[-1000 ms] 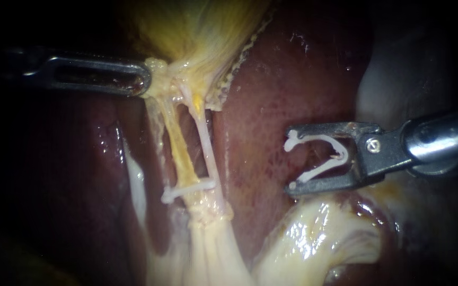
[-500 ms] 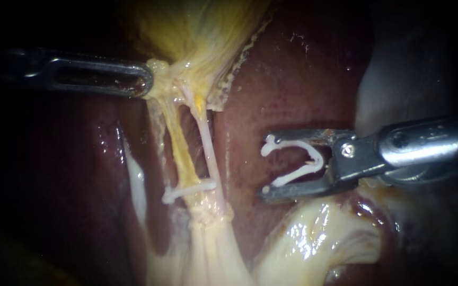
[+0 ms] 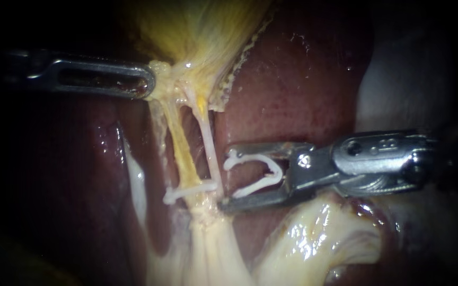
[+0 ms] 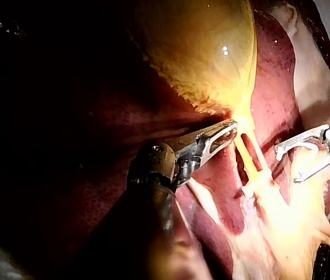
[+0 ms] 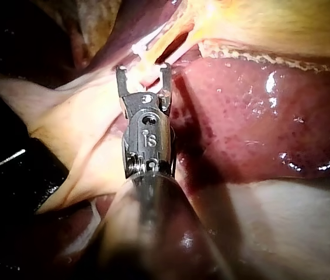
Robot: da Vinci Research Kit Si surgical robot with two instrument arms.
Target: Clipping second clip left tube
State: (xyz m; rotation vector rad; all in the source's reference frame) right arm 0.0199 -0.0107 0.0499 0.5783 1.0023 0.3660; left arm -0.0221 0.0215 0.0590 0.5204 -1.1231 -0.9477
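Retraction by left instrument [image 3: 148,85], its pincer seemingly clamped on gallbladder [image 3: 202,32], keeps left tube [image 3: 178,143] taut; right instrument [image 3: 228,179], pincer wide, holds open clip [image 3: 250,157], tube just ahead.

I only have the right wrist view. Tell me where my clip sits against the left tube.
Observer: In the endoscope view, the loaded clip in your right instrument has its mouth at the right tube. The left tube lies beyond it and is not yet between the jaws.
Operator: Give me the placed clip.
Observer: The placed clip crosses the left tube. Its right end is close to your lower jaw's tip.
Operator: Report the left instrument.
Observer: The left instrument has its tip against the tissue where the tubes meet the gallbladder.
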